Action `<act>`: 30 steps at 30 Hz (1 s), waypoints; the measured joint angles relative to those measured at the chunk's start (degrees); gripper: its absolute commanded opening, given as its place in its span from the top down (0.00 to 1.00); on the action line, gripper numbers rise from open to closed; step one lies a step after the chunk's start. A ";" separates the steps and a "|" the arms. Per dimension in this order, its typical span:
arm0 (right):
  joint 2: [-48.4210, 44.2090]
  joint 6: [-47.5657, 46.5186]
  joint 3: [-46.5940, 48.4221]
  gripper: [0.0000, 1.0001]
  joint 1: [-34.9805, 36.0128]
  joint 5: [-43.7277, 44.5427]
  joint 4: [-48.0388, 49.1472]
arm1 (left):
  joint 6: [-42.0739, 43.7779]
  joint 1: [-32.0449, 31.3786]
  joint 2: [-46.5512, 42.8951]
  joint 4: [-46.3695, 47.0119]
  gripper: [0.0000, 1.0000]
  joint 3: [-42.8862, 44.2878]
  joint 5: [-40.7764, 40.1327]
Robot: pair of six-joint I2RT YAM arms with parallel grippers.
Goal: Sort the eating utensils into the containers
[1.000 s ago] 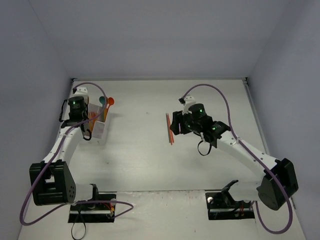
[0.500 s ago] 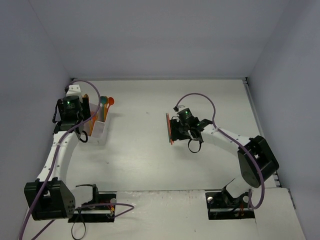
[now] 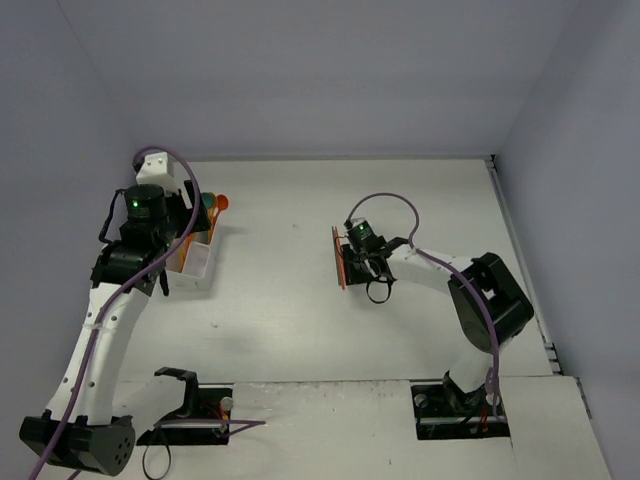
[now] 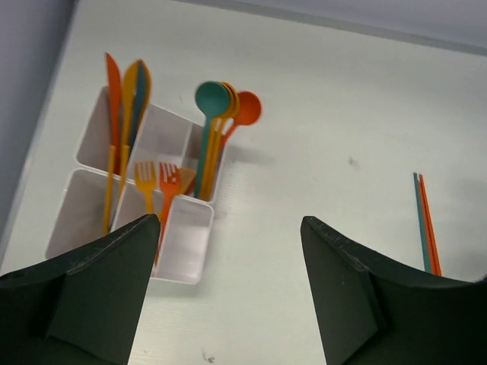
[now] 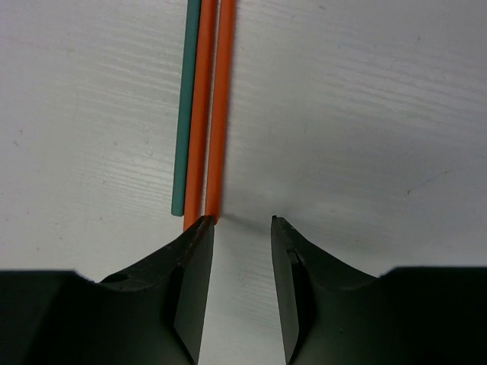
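The white compartment box [image 4: 183, 268] stands at the table's left and holds orange and teal spoons [image 4: 217, 103], knives [image 4: 116, 99] and orange forks [image 4: 157, 179]. My left gripper [image 4: 228, 293] hangs open above and to the right of the box [image 3: 197, 263], with nothing in it. Two orange sticks and one teal stick [image 5: 204, 99] lie side by side mid-table [image 3: 338, 258]. My right gripper [image 5: 242, 228] is low on the table at their near ends. Its jaws are narrowly open on bare table, and the left fingertip [image 5: 199, 228] touches the orange sticks' ends.
The box sits near the left wall [image 3: 90, 150]. The right arm's purple cable [image 3: 385, 200] loops above its wrist. Both arm bases [image 3: 190, 415] are at the near edge.
My left gripper has opened and drawn up and back from the box. The right arm has folded down to the sticks' ends, its jaws narrowing.
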 measured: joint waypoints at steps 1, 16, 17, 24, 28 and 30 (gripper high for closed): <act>0.36 0.00 0.08 0.68 0.00 0.32 -0.01 | -0.44 -1.01 0.00 -0.43 0.28 0.01 0.32; 3.02 0.80 2.49 0.71 0.07 1.93 0.92 | -6.29 -6.39 0.20 -1.86 0.28 0.02 2.25; 3.10 0.86 2.59 0.71 0.07 1.95 0.92 | -6.37 -6.46 0.22 -1.86 0.28 0.02 2.25; 4.83 1.01 4.61 0.71 0.28 2.33 1.04 | -6.40 -6.70 0.45 -1.88 0.28 0.19 2.30; 5.62 1.17 5.42 0.71 0.60 2.42 1.10 | -6.40 -6.74 0.46 -1.88 0.28 0.22 2.50; 6.08 1.29 5.59 0.71 0.79 2.64 1.20 | -6.40 -6.74 0.46 -1.90 0.28 0.22 2.57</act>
